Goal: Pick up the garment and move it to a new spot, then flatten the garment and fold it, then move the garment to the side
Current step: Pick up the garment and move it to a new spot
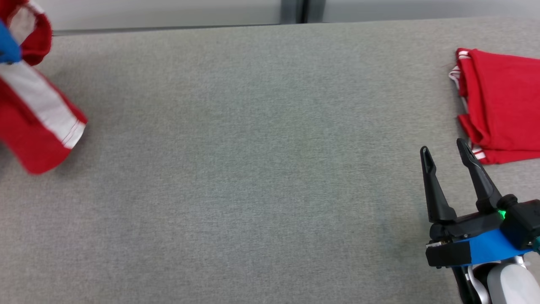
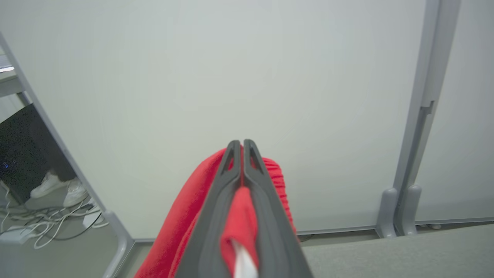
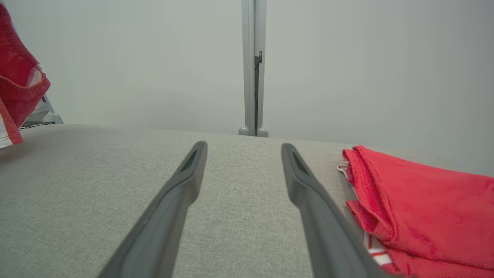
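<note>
Your left hand (image 2: 242, 143) is pinched tight, its fingers meeting at the tips with a fold of the red garment (image 2: 181, 224) caught between them. A white stripe shows low in the gap, and the rest of the cloth spills down on both sides. That hand points at a pale wall panel (image 2: 231, 77) beyond the counter (image 2: 405, 247).

In the head view the garment (image 1: 38, 135) hangs at the far left, red with a broad white band and blurred. You cannot tell whether its lower end touches the counter (image 1: 253, 169). From the right wrist, the garment (image 3: 17, 88) shows high at the left edge.

Your right hand (image 1: 442, 147) is spread wide and holds nothing. It sits low over the counter at the lower right, fingers pointing away from you. Just beside its right finger, a folded red cloth (image 1: 502, 105) with white trim lies flat.

From the right wrist, the right hand (image 3: 243, 150) faces a grey post (image 3: 254, 65), with the folded red cloth (image 3: 417, 208) close by.

Past the panel's edge in the left wrist view, a person's white shoes (image 2: 58, 187) stand near cables (image 2: 46, 227).
</note>
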